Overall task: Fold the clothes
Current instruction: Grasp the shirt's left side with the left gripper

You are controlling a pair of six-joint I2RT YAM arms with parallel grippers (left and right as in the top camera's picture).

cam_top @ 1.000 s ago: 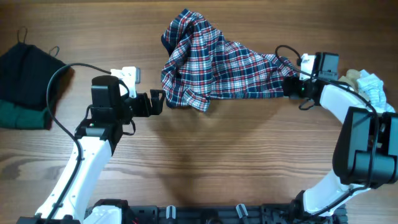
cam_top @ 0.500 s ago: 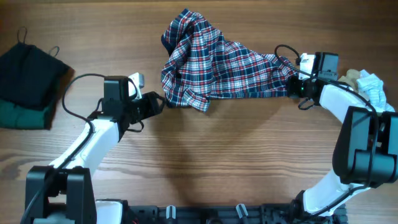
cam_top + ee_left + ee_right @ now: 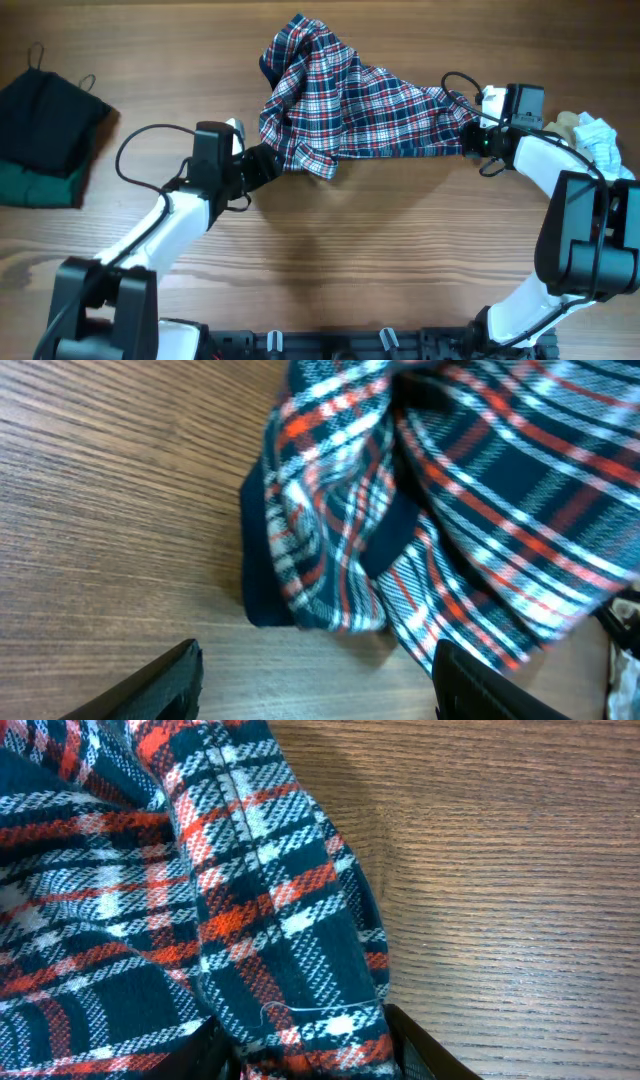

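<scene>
The clothes in hand are one red, navy and white plaid shirt (image 3: 350,105), lying bunched across the far middle of the table. My left gripper (image 3: 262,160) has reached the shirt's lower left corner. In the left wrist view that gripper (image 3: 320,695) is open, with bare wood between its fingers (image 3: 160,685), and the navy-trimmed corner of the shirt (image 3: 330,560) lies just ahead. My right gripper (image 3: 468,138) is at the shirt's right end. The right wrist view shows this gripper (image 3: 315,1058) part open around a fold of plaid shirt (image 3: 250,920) that fills the gap.
A black garment on a green one (image 3: 45,125) lies at the far left edge. A crumpled white cloth (image 3: 595,135) sits at the far right beside the right arm. Bare wooden table (image 3: 380,240) stretches in front of the shirt.
My left arm has swung right across the table until its gripper reached the shirt's lower left corner. The right gripper has stayed at the shirt's right end, closing further around it.
</scene>
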